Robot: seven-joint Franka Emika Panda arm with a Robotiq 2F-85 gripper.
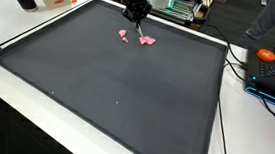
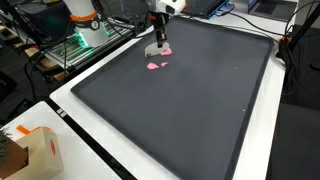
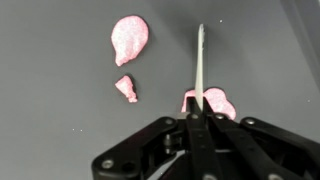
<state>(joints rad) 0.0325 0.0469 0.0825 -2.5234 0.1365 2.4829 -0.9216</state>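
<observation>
Your jaws are clamped tight on the thin white blade [image 3: 199,65]. Near the bench [image 1: 5,101] edge beside the robot, I'd bring its tip gently, squarely, onto the pink blobs [image 3: 129,40].

This looks like a robotics lab. A large dark mat [image 1: 127,86] covers a white table [image 1: 2,80], black cables [image 1: 233,63] trail along the frame's right side, and green-lit electronics [image 2: 82,40] sit at upper left.
</observation>
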